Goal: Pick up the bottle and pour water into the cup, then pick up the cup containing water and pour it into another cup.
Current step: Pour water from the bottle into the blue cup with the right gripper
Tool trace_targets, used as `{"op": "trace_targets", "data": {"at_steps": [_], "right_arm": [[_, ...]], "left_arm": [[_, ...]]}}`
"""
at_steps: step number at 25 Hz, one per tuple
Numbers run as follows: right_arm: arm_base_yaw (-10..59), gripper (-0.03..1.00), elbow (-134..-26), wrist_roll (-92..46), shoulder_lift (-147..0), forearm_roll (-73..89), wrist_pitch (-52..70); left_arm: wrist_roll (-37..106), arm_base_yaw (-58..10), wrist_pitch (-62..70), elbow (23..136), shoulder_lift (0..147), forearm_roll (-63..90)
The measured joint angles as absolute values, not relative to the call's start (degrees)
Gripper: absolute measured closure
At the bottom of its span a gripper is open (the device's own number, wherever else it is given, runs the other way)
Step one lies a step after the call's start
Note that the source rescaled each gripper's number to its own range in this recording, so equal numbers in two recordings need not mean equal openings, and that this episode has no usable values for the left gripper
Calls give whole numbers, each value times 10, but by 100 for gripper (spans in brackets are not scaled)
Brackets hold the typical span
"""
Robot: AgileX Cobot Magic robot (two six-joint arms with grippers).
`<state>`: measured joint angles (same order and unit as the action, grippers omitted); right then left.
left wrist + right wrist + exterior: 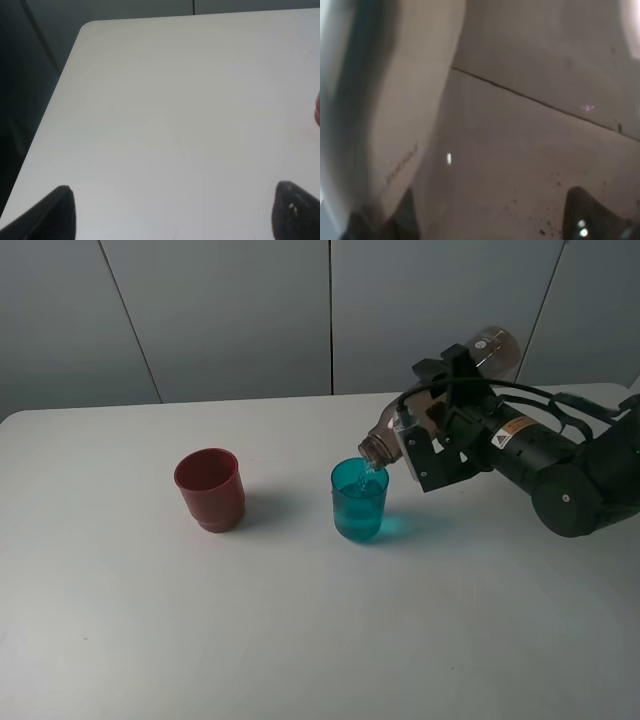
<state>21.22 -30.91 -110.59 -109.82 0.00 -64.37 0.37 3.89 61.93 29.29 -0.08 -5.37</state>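
The smoky grey-brown bottle [385,438] is tilted, neck down, with its open mouth just above the rim of the teal cup [360,505]. A thin stream of water runs from it into the cup. My right gripper [438,415] is shut on the bottle's middle. In the right wrist view the bottle [510,115] fills the picture between the fingers [592,210]. The dark red cup [210,490] stands upright to the left of the teal one; a sliver of it [317,110] shows in the left wrist view. My left gripper [175,220] is open and empty over bare table.
The white table [300,640] has its far edge against a grey panelled wall [250,320]. In the left wrist view the table's rounded corner [87,27] and side edge border a dark drop.
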Motion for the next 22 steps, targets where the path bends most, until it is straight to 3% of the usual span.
{"op": "trace_targets", "data": {"at_steps": [22], "right_arm": [[212,97,-330,-1144,-1098,-38,-665]], "left_arm": [[4,39,619,293,-1,-54]]}}
